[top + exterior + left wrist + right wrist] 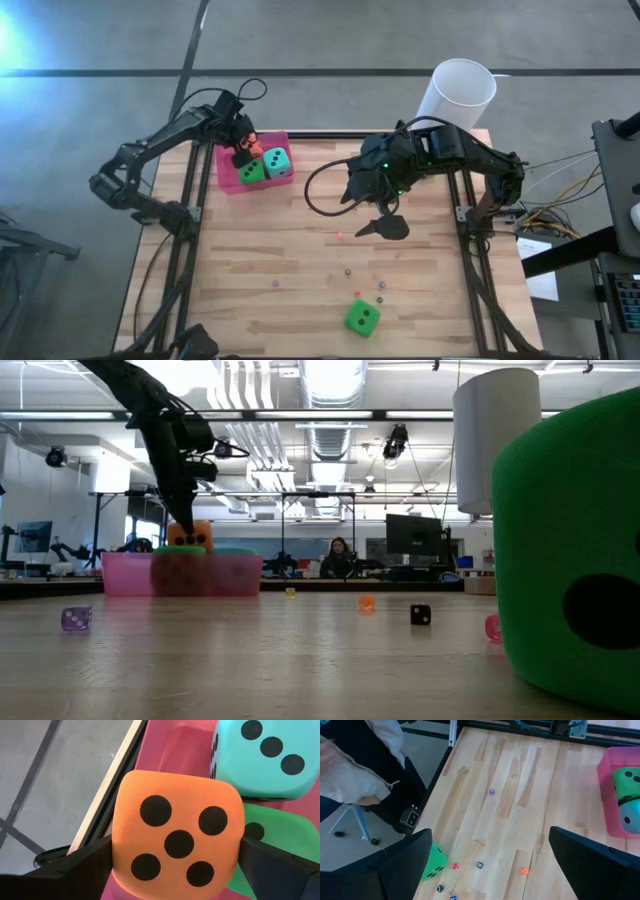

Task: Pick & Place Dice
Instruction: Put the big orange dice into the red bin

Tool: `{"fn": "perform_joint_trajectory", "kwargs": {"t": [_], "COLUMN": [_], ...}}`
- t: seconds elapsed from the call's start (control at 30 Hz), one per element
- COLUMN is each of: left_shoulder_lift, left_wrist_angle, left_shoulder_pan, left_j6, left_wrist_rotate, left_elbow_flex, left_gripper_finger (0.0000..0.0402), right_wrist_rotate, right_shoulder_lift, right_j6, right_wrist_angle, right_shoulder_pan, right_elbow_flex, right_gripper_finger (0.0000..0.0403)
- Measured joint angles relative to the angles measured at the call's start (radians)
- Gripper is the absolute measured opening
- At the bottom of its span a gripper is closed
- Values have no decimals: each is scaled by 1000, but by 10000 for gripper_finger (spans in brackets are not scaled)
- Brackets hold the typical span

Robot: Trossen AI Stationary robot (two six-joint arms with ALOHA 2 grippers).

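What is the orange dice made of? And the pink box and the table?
The orange dice looks like soft foam: matte, with rounded edges and printed black dots. The pink box seems to be glossy, see-through plastic, since shapes show through its wall. The table looks like light wood, with visible planks and grain.

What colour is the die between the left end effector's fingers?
Orange with black pips, five showing on the orange die; clearest in the left wrist view.

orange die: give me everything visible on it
The orange die is a soft-looking, round-cornered cube with black pips, its five face toward the left wrist camera. It sits between the left gripper's fingers, over the pink bin, above the teal die and a green die.
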Motion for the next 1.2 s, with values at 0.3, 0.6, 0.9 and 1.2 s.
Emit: {"fn": "perform_joint_trajectory", "kwargs": {"t": [0.3, 0.6, 0.9, 1.2], "left_shoulder_lift": [0, 0, 0, 0], "left_wrist_angle": [0, -7, -8, -8], "left_shoulder_pan": [0, 0, -1, -1], "left_j6": [-8, -8, -7, -7], "left_wrist_rotate": [0, 1, 4, 9], "left_elbow_flex": [0, 0, 0, 0], "left_gripper_finger": [396, 395, 397, 399], "right_wrist_rotate": [0, 88, 108, 108], "right_shoulder_lift": [0, 0, 0, -1], "right_j6": [0, -121, -401, -356], "right_wrist_angle": [0, 24, 70, 206], "right_shoulder_pan": [0, -4, -3, -5], "right_elbow_flex": [0, 0, 0, -38], "right_gripper_finger": [400, 400, 400, 400]}}
